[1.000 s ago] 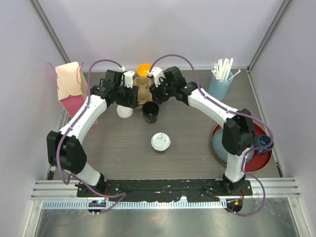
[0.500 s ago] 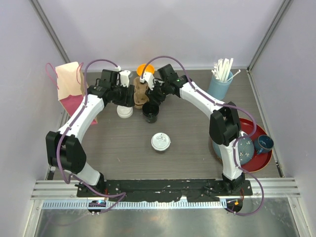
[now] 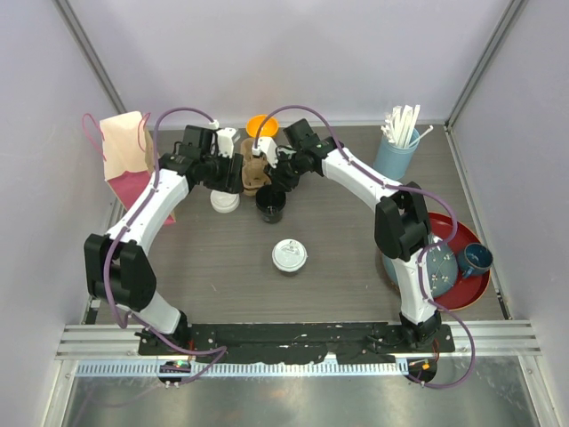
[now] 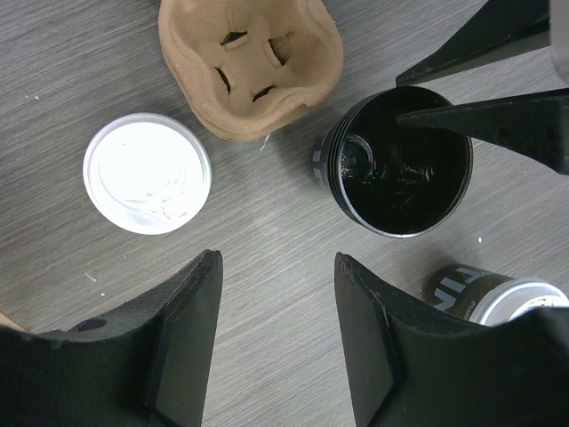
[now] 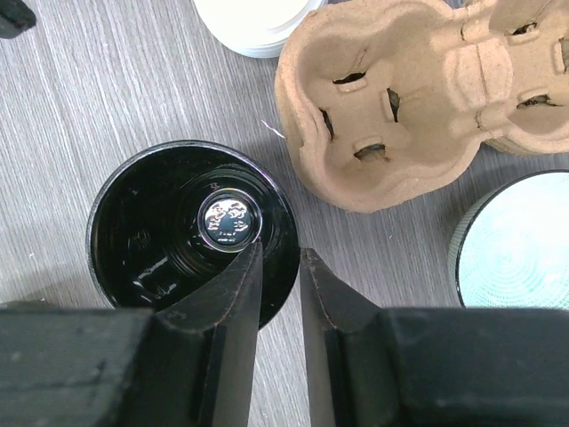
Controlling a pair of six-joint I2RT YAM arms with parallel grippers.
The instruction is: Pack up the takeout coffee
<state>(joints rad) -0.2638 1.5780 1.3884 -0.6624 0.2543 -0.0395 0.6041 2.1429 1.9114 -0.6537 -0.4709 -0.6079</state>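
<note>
Lidless cup (image 5: 142,222): light, crushable; pinch rim gently. Its rim sits between the right gripper (image 5: 280,252) fingers, grip unclear; left gripper (image 4: 276,260) gapes empty.

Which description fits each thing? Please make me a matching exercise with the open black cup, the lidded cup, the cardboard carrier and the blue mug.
1. open black cup
2. lidded cup
3. cardboard carrier
4. blue mug

A. on the red tray
B. empty, farthest back
C. closed, alone mid-table
D. lidless, just in front of the carrier

Pairs: 1-D, 2-C, 3-B, 4-A
</note>
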